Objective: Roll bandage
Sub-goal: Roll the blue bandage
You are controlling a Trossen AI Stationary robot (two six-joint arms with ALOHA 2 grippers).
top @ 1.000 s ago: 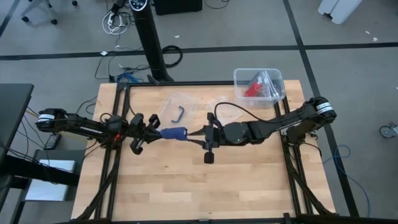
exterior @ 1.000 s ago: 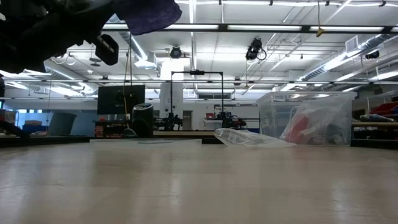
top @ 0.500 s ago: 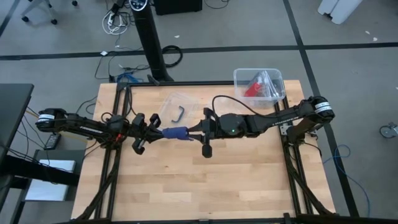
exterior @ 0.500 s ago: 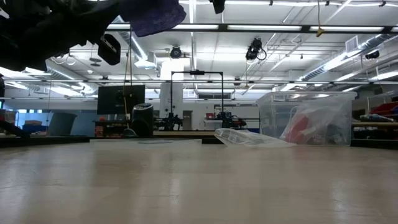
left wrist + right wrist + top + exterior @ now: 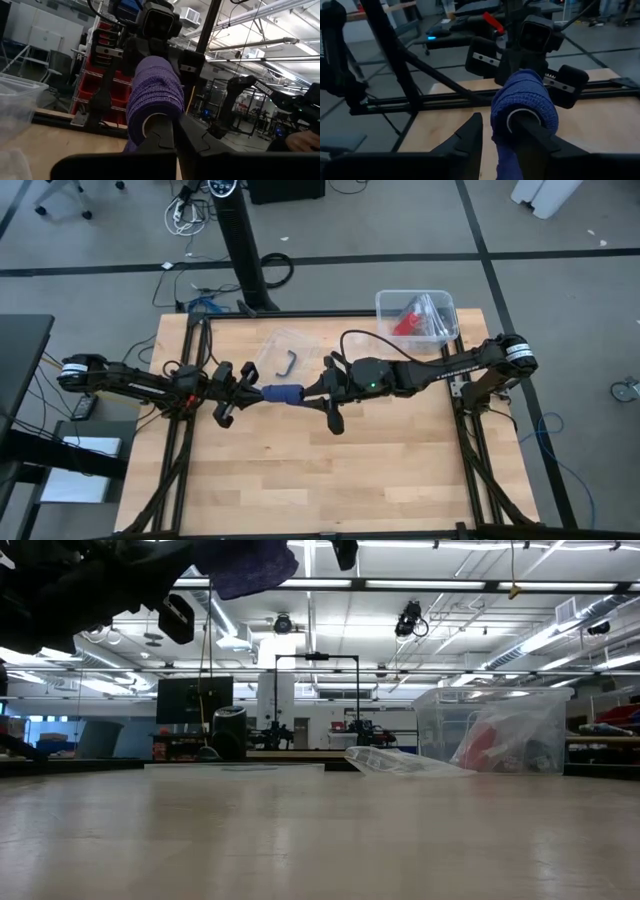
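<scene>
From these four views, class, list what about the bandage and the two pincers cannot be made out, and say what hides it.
- Bandage length: high view, roll too small to judge how much is wound.
- Loose tail: right wrist view, cut off at the frame's edge beside the right pincer's finger.
- Left pincer grip: left wrist view, the roll covers the fingertips.
- Height above the table: low view, roll cropped at the top edge.

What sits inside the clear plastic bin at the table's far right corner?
Inside the clear plastic bin lies a red item beside crumpled clear plastic bags. Whatever lies beneath them is covered.
</scene>
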